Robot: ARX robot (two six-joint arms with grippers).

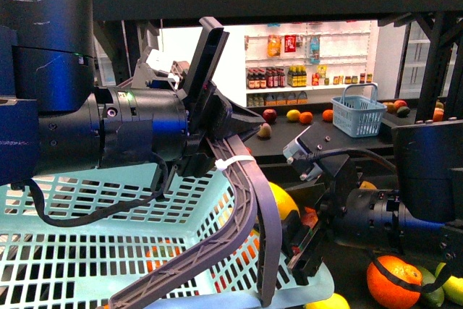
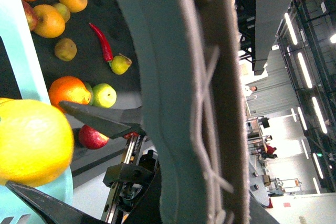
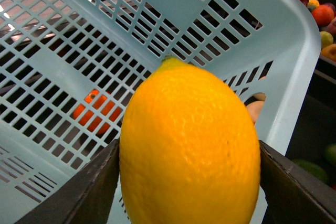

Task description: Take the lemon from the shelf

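lemon [image 3: 189, 145] held in right gripper [image 3: 184, 182], basket [image 3: 291, 61] behind

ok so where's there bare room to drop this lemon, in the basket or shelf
Barest is inside the light blue basket, mesh clear except one orange showing through. The shelf is crowded: fruit around the chilli, with small dark gaps between.

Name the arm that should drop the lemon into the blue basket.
Right. The right gripper is shut on the lemon, close to the basket; the left arm sits by the handle.
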